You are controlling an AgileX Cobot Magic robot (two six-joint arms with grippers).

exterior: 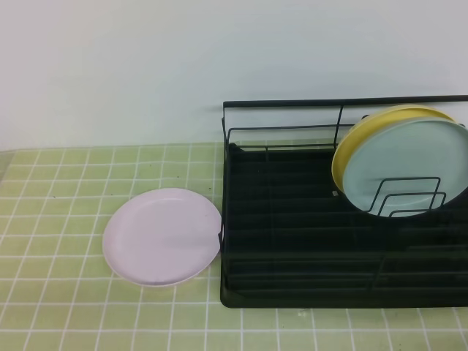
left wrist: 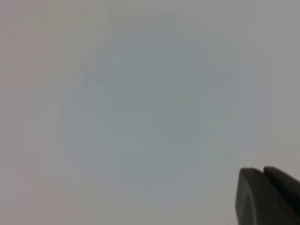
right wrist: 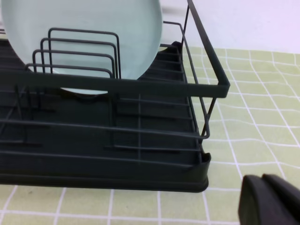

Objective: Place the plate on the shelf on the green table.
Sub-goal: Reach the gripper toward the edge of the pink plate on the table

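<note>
Pink-lilac plate (exterior: pixel 161 236) lies flat on the green tiled tabletop (exterior: pixel 58 292), left of centre, its right rim just touching the black wire dish rack (exterior: pixel 292 292). It looks stiff, light and probably slick, so the raised rim is the spot to pinch. In the rack, a pale blue-green plate (exterior: pixel 406 170) leans against a yellow plate (exterior: pixel 351 146). Left hand (left wrist: pixel 269 197) and right hand (right wrist: pixel 269 199) show only dark tips, apparently clenched and empty.

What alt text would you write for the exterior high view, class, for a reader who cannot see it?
A pink plate lies flat on the green table, just left of a black wire shelf. A blue-green plate and a yellow plate stand upright in the shelf's right end.
</note>
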